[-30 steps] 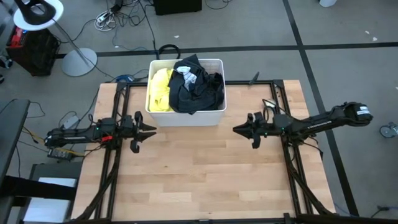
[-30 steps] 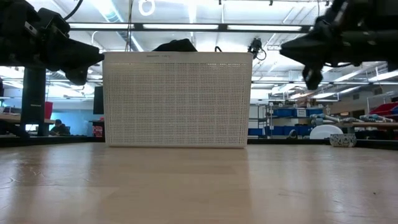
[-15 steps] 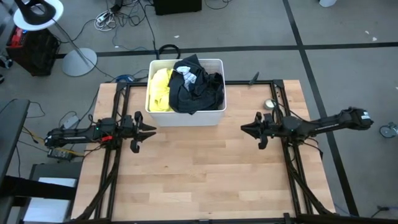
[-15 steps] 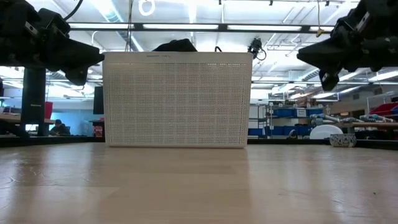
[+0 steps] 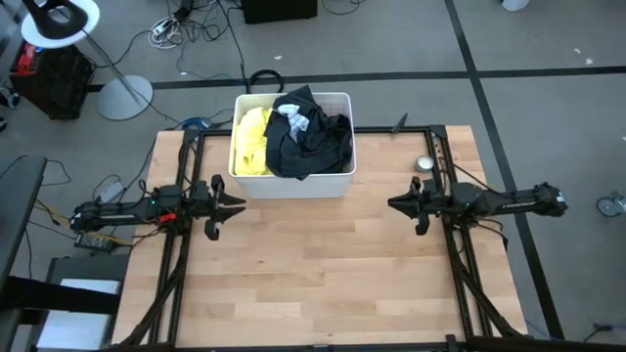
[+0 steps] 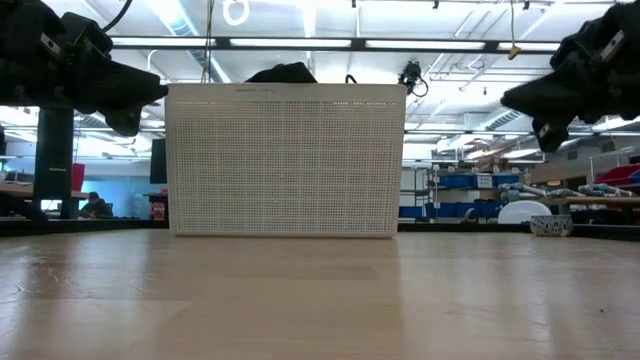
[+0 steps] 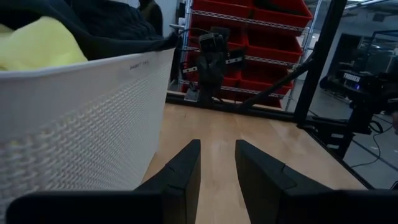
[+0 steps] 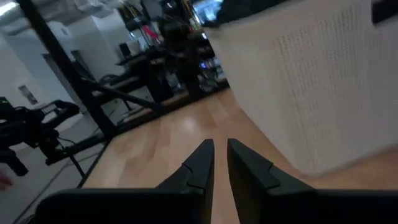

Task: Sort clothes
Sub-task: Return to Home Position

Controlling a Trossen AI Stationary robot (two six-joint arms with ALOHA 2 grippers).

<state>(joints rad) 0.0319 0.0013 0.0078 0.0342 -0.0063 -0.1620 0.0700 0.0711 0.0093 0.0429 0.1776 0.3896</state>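
Note:
The clothes lie heaped in a white perforated bin (image 5: 291, 186) at the table's far middle: a yellow garment (image 5: 252, 142) on the left, black ones (image 5: 311, 145) on the right, and a pale scrap (image 5: 296, 119) on top. My left gripper (image 5: 243, 204) hovers level just left of the bin's near corner, open and empty (image 7: 216, 149). My right gripper (image 5: 391, 204) hovers level to the right of the bin, its fingers a narrow gap apart with nothing between them (image 8: 219, 145). In the low view, black cloth (image 6: 283, 72) pokes above the bin's rim.
Bare wood (image 5: 313, 264) stretches between the two grippers and toward the near edge. A small round metal piece (image 5: 424, 163) sits by the black rail at the right. Black frame rails (image 5: 460, 264) run along both sides of the table.
My right gripper has drawn back toward the table's right edge, away from the bin, and sunk slightly as its arm folded in. Its fingers stay level and point at the table's middle. The clothes and the bin have not moved.

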